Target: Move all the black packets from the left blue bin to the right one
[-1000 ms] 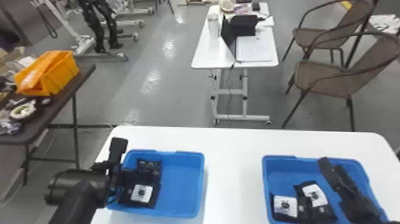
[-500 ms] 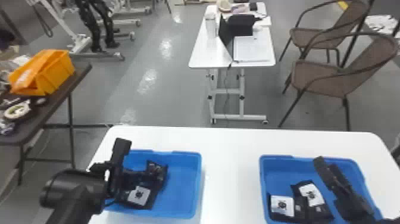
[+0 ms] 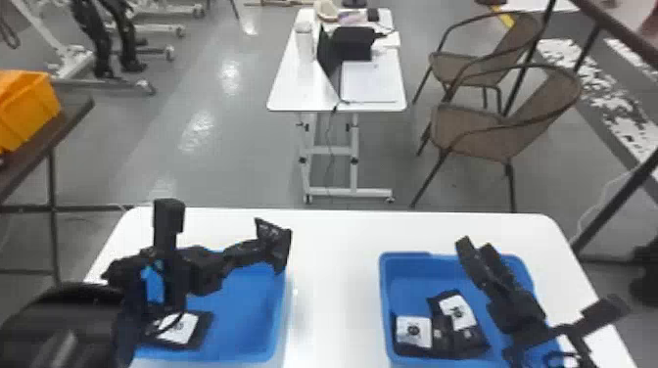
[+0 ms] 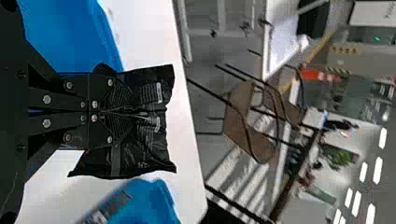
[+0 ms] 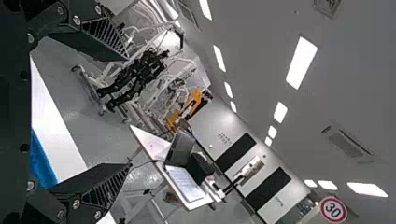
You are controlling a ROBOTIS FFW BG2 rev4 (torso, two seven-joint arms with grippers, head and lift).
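In the left blue bin (image 3: 281, 306), a flat black packet (image 3: 178, 329) with a white label lies near the front, partly behind the left arm. Raised by the bin's far right corner is the held packet (image 3: 281, 247), black, glossy and creased, with small pale print. The left gripper (image 3: 259, 243), pointing right, has its fingers pinched together on the packet's middle. In the right bin (image 3: 385, 293), black packets lie near left, two showing white labels. The right gripper (image 3: 541, 276) is over that bin's right side, its fingers wide apart and empty.
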